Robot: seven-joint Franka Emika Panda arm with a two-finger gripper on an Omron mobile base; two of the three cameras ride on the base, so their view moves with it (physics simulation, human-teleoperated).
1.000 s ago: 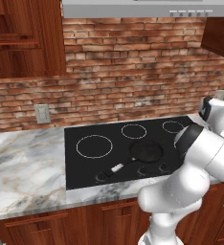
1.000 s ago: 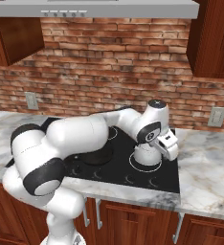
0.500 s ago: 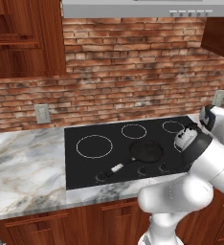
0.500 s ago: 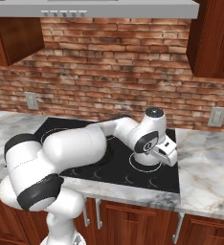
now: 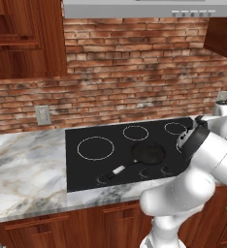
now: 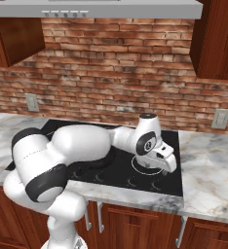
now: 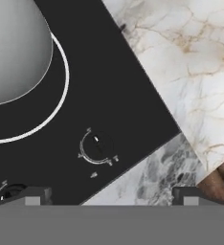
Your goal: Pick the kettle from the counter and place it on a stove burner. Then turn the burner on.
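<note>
The silver-grey kettle [image 7: 13, 52] stands inside the white ring of a stove burner [image 7: 67, 76] at the top left of the hand view. My gripper [image 7: 111, 197] is open with nothing between its fingertips [image 7: 35, 195]. It hangs over the black glass at the stove's front right corner, just past the kettle, above a round burner knob [image 7: 97, 146]. In the right base view the gripper [image 6: 165, 164] sits low over the front right of the stove. Marble counter [image 7: 190, 62] begins right beside the glass edge.
A black frying pan [image 5: 148, 151] lies mid-stove with its handle pointing front-left. The largest ring [image 5: 96, 147] and two small rings [image 5: 136, 132] mark other burners. A second knob [image 7: 8, 191] sits near the left fingertip. Counter [image 5: 23, 164] flanks the stove; a brick wall stands behind.
The hand has drawn away from the kettle toward the stove's front right edge and dropped lower. The kettle stays on the burner. The jaws remain open.
</note>
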